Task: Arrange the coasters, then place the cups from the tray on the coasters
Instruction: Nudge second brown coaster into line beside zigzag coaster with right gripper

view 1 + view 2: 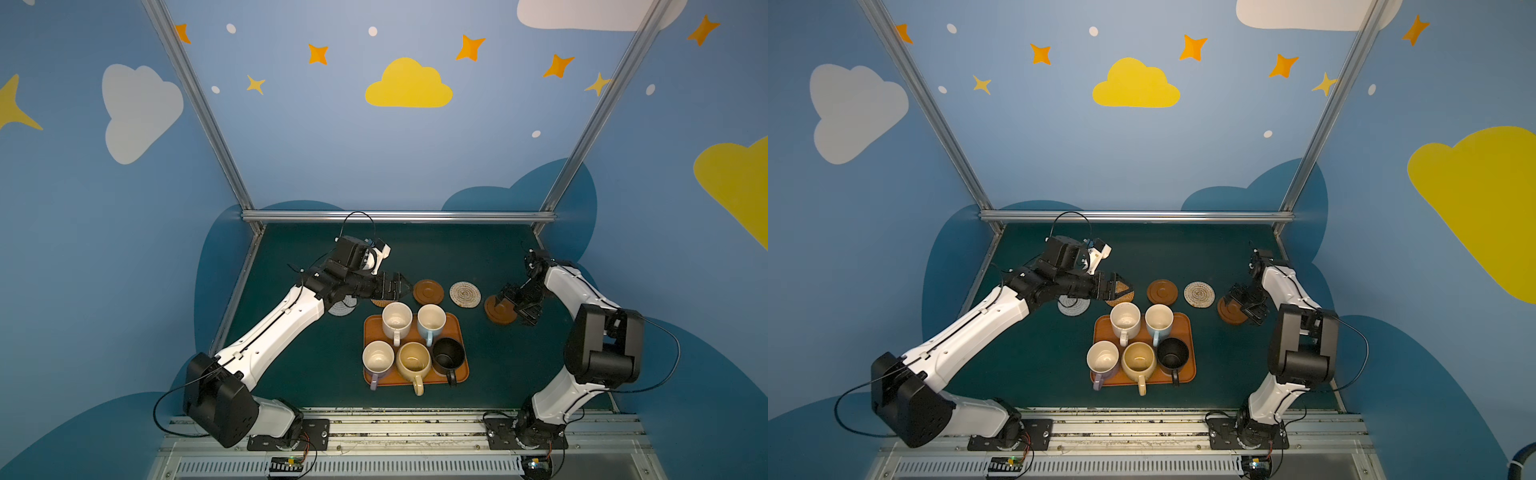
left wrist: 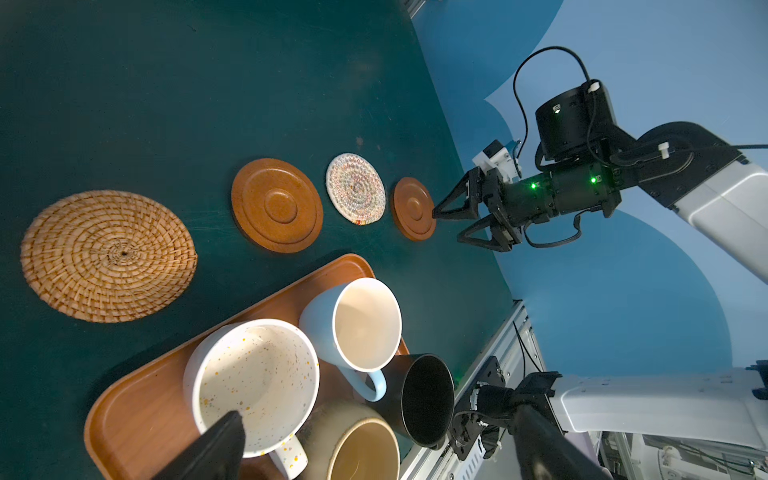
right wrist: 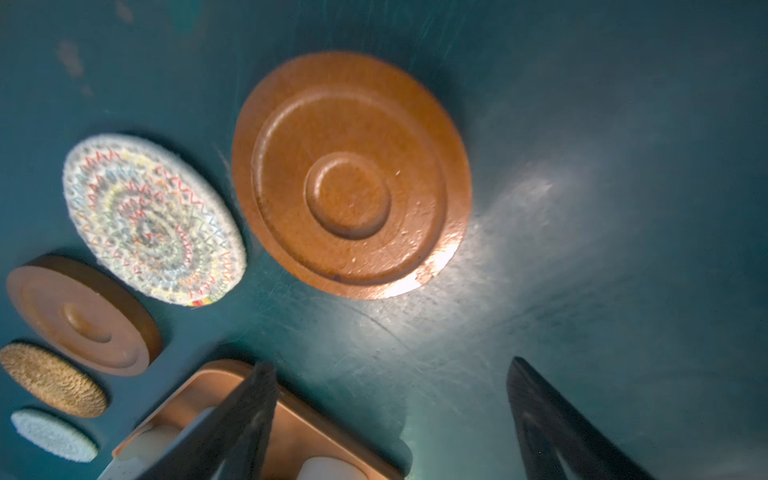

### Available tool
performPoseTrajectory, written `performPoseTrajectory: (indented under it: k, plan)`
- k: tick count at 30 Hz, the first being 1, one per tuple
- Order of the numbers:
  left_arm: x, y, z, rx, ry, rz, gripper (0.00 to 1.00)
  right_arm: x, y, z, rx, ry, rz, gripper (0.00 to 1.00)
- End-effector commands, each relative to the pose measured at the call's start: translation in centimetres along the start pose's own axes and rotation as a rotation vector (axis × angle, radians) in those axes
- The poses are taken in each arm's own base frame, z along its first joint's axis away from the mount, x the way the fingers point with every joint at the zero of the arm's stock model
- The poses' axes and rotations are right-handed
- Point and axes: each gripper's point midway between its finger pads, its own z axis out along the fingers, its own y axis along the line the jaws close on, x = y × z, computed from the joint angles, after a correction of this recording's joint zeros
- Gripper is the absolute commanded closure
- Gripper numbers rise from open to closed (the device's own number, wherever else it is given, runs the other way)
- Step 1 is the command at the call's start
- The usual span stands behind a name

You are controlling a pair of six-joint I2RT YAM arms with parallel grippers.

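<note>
Taking the far edge of the desk [image 1: 316,365] as 12 o'clock in both top views, the tray [image 1: 457,330] lies at the middle, a little towards 6 o'clock; all five cups stand upright on it, handles turned roughly to 6 o'clock. The speckled white cup [image 1: 397,320] and light blue cup [image 1: 431,319] form the far row; the lavender cup [image 1: 378,358], yellow-beige cup [image 1: 413,362] and black cup [image 1: 449,355] form the near row.

The coasters lie flat on the desk in a row just at 12 o'clock of the tray, apart from one another; from 9 to 3 o'clock they are the grey-white woven coaster [image 1: 341,308], the rattan coaster [image 2: 108,255], the first wooden coaster [image 1: 429,291], the spiral rope coaster [image 1: 465,294] and the second wooden coaster [image 3: 351,174].

The left tool [image 1: 402,286] stands over the rattan coaster in both top views, hiding part of it; its jaws are spread wide and hold nothing. The right tool [image 2: 446,226] sits at the 3 o'clock side of the second wooden coaster, jaws well apart with nothing between them; one fingertip is at the rim, and whether it touches I cannot tell.
</note>
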Motion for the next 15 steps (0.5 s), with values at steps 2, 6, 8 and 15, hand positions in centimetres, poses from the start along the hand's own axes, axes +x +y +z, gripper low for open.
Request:
performPoseTrajectory:
  k: [2, 6, 8, 15]
  plan:
    - [-0.4, -0.7, -0.5, 0.030, -0.031, -0.008, 0.00, 0.6, 0.7, 0.6, -0.051, 0.020, 0.040, 0.23]
    - [-1.0, -2.2, -0.1, 0.088, -0.044, 0.001, 0.00, 0.5, 0.7, 1.5, -0.053, 0.023, 0.070, 0.40]
    - [-1.3, -3.2, 0.1, 0.118, -0.033, 0.027, 0.00, 0.3, 0.6, 1.9, -0.042, 0.022, 0.078, 0.42]
    - [-2.2, -4.9, 1.2, 0.135, -0.026, 0.092, 0.00, 0.0, 1.0, 3.3, -0.055, 0.044, 0.115, 0.43]
